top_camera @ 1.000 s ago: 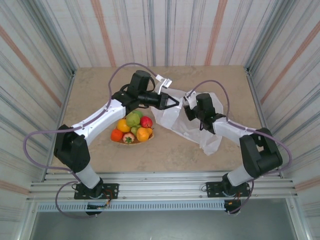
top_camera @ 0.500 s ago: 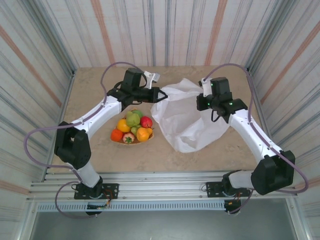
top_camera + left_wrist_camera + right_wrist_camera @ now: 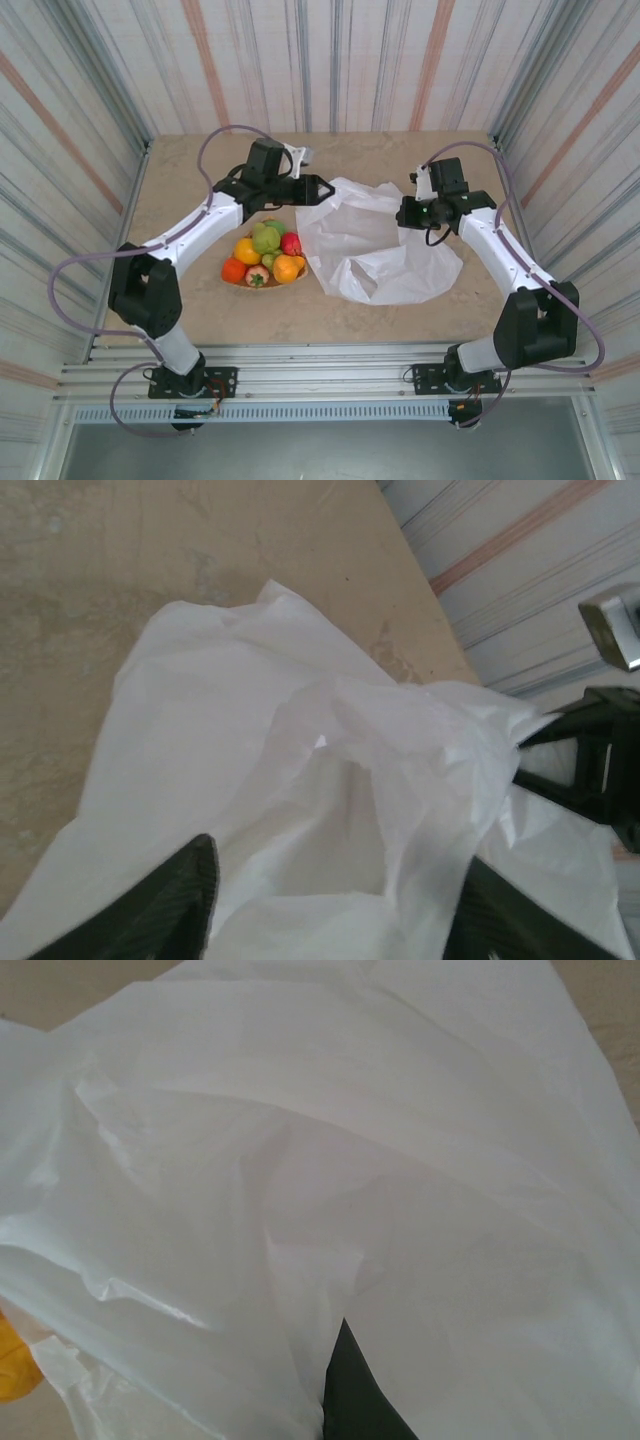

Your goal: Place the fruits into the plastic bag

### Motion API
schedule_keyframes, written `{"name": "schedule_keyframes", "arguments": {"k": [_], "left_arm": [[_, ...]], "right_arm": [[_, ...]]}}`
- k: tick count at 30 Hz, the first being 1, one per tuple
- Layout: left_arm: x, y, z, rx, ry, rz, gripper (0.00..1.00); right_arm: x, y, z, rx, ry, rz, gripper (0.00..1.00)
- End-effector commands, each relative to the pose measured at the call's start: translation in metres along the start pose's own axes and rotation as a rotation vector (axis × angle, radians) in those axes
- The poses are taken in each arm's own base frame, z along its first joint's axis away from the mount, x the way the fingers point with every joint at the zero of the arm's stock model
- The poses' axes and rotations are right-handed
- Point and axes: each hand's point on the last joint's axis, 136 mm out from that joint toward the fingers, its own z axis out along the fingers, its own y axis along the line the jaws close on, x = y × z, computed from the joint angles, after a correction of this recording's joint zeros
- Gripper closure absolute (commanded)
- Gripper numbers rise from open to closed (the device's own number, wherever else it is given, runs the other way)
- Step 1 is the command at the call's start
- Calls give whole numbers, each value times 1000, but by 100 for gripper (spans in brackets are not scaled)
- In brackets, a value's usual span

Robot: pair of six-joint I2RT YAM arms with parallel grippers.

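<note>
The fruits (image 3: 265, 252), green, yellow, orange and red, lie heaped on a flat wooden plate (image 3: 243, 283) left of centre. To their right the white plastic bag (image 3: 375, 245) is spread crumpled on the table. At the bag's upper left edge my left gripper (image 3: 325, 187) is open. In the left wrist view its fingers (image 3: 180, 905) stand wide apart, with loose plastic bag (image 3: 250, 730) film between them. My right gripper (image 3: 404, 213) is shut on the bag's upper right edge. In the right wrist view one dark finger (image 3: 355, 1400) shows, pinching a fold of plastic bag (image 3: 330, 1140).
Striped walls close the table (image 3: 180, 180) in at the back, left and right, and a metal rail (image 3: 320, 375) runs along the near edge. A patch of yellow (image 3: 15, 1370) shows at the lower left of the right wrist view.
My left gripper has opened and let go of the bag's edge. The bag has sagged and spread flatter. My right gripper, now shut on the bag, has shifted slightly.
</note>
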Motion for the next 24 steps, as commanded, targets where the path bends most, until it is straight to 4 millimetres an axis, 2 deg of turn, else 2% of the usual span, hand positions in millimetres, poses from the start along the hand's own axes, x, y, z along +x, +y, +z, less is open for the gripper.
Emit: {"name": "schedule_keyframes", "arguments": {"k": [1,4,7,11,15,19,24], "left_arm": [[-7,-5,-37,-52,-61,53,21],[-2,-2,-57,-110,-72,87,2],[6,9,-82,-186,-75,92,1],[22,34,-116,-275,-82,20,2],[51,62,-140,-398,-21,-57,2],[80,80,-146,-486,50,-110,3],[95,95,-135,-517,96,-164,3]], "right_arm": [[3,-2,2,-22,12,75,100],[2,-4,5,-31,0,104,100],[2,-4,9,-43,-2,127,100],[2,-4,13,-51,-4,142,100],[2,-2,16,-70,6,155,100],[1,0,16,-78,5,156,100],[2,0,19,-82,14,150,100]]}}
